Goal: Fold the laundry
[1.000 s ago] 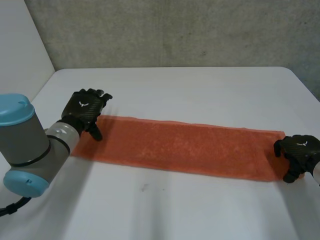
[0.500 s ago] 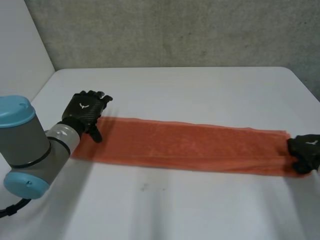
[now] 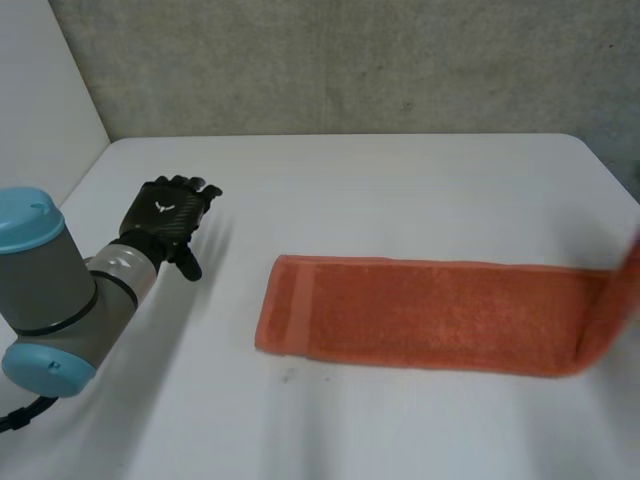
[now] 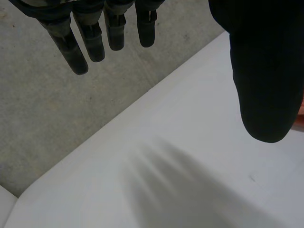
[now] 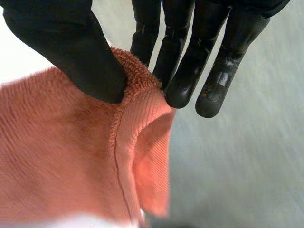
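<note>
Long orange terry-cloth towel [image 3: 430,315]: flat on the white table [image 3: 400,180], middle to right, its right end raised off the surface. Right hand [image 5: 183,66]: thumb and fingers pinch that hemmed end, seemingly to carry it over for a fold. Left hand [image 3: 165,218]: fingers straight, grasping nothing, over bare table well apart from the towel's left end, likely leaving the cloth free.

The towel [image 3: 430,312] has slid clear of the left hand [image 3: 165,221], right hand [image 5: 186,52] lifting its end

The towel [image 3: 430,315] lies on the table [image 3: 400,180] (right end lifted); left hand [image 3: 168,218] well apart, leftward.
</note>
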Robot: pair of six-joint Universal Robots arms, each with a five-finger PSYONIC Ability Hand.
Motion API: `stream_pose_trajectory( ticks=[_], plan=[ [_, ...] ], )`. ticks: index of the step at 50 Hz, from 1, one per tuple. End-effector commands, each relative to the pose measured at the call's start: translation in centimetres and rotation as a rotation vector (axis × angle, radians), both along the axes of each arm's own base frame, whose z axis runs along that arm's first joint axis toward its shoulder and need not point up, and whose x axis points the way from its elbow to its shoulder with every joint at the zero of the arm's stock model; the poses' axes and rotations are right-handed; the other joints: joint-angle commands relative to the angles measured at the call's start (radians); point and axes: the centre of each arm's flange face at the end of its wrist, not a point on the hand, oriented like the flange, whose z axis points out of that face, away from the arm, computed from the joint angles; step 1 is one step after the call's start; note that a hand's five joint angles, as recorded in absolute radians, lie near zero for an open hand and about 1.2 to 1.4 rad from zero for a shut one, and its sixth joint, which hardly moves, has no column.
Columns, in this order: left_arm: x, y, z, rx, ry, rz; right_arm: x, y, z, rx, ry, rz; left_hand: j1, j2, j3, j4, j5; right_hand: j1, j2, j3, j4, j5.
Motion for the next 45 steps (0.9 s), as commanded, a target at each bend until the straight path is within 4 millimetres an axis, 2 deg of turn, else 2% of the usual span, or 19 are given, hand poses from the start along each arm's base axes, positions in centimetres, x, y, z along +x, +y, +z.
stream_pose_trajectory(
  ticks=[1,3,4,7,10,11,14,18,19,22,23,28,29,30,31,33,36,39,45],
  plan=[
    [0.1,-0.1,0.3,-0.008,0.004,0.007,15.5,6.5,2.7,-0.085,-0.07,0.435,-0.025,-0.024,-0.033,-0.025,-0.044,0.438,0.228,0.207,0.208,0.255],
    [0.1,0.0,0.4,-0.008,0.004,0.007,18.6,8.4,2.0,-0.069,-0.071,0.532,-0.025,-0.024,-0.033,-0.025,-0.044,0.438,0.228,0.207,0.208,0.255],
    [0.1,0.0,0.4,-0.008,0.004,0.007,21.2,10.4,1.1,-0.048,-0.07,0.62,-0.025,-0.024,-0.033,-0.025,-0.044,0.438,0.228,0.207,0.208,0.255],
    [0.1,0.1,0.3,-0.005,0.004,0.004,25.0,13.8,-1.1,0.004,-0.06,0.747,-0.025,-0.024,-0.033,-0.025,-0.044,0.438,0.228,0.207,0.208,0.255],
    [0.1,0.1,0.2,-0.004,0.003,0.004,26.8,15.9,-3.4,0.06,-0.037,0.819,-0.025,-0.024,-0.033,-0.025,-0.044,0.438,0.228,0.207,0.208,0.255],
    [0.1,0.1,0.2,-0.004,0.003,0.004,27.7,17.3,-5.2,0.101,-0.019,0.859,-0.025,-0.024,-0.033,-0.025,-0.044,0.438,0.228,0.207,0.208,0.255],
    [0.1,0.2,0.2,-0.002,0.003,0.002,28.6,18.6,-7.3,0.144,0.006,0.895,-0.025,-0.024,-0.033,-0.025,-0.044,0.438,0.228,0.207,0.208,0.255],
    [0.0,0.2,0.2,-0.002,0.003,0.001,28.6,18.7,-8.4,0.166,0.025,0.878,-0.025,-0.024,-0.033,-0.025,-0.044,-0.243,-0.453,-0.474,-0.473,-0.426],
    [-0.1,0.3,0.2,-0.002,0.003,-0.005,28.3,18.2,-8.2,0.161,0.026,0.843,-0.025,-0.024,-0.033,-0.025,-0.044,-0.512,-0.722,-0.743,-0.742,-0.695],
    [-0.3,0.5,0.2,-0.001,0.003,-0.015,27.4,17.6,-7.2,0.144,0.021,0.777,-0.025,-0.024,-0.033,-0.025,-0.044,-0.758,-0.968,-0.989,-0.988,-0.941],
    [-0.4,0.6,0.2,-0.001,0.003,-0.019,27.4,17.6,-7.2,0.144,0.021,0.777,-0.025,-0.024,-0.033,-0.025,-0.044,-0.759,-0.969,-0.989,-0.989,-0.942],
    [-0.9,1.0,0.3,-0.004,0.007,-0.037,23.3,14.0,-4.5,0.107,-0.001,0.597,-0.025,-0.024,-0.033,-0.025,-0.044,-0.784,-0.994,-1.014,-1.014,-0.967],
    [-2.4,2.1,0.7,-0.017,0.011,-0.091,21.6,13.2,-3.9,0.112,-0.011,0.55,-0.025,-0.024,-0.033,-0.025,-0.044,-0.784,-0.994,-1.014,-1.014,-0.967],
    [-2.4,2.1,0.7,-0.017,0.011,-0.091,19.9,12.8,-3.7,0.127,-0.024,0.513,-0.025,-0.024,-0.033,-0.025,-0.044,-0.784,-0.994,-1.014,-1.014,-0.967],
    [-2.9,2.5,0.8,-0.019,0.014,-0.106,19.9,12.8,-3.7,0.127,-0.024,0.512,-0.025,-0.024,-0.033,-0.025,-0.044,-0.784,-0.994,-1.014,-1.014,-0.967],
    [-3.8,3.2,0.9,-0.024,0.014,-0.137,17.3,12.8,-4.3,0.179,-0.057,0.464,-0.025,-0.024,-0.033,-0.025,-0.044,-0.784,-0.994,-1.014,-1.014,-0.967],
    [-5.2,4.4,0.9,-0.027,0.016,-0.184,16.0,12.8,-4.8,0.212,-0.074,0.441,-0.025,-0.024,-0.033,-0.025,-0.044,-0.744,-0.954,-0.975,-0.974,-0.927],
    [-6.2,5.2,0.2,-0.015,0.01,-0.216,11.9,12.9,-6.9,0.313,-0.1,0.358,-0.025,-0.024,-0.033,-0.025,-0.044,-0.642,-0.852,-0.872,-0.871,-0.825],
    [-6.7,5.7,-0.1,-0.005,0.005,-0.232,9.5,13.1,-9.1,0.404,-0.136,0.318,-0.025,-0.024,-0.033,-0.025,-0.044,-0.41,-0.62,-0.64,-0.64,-0.593]
  ],
)
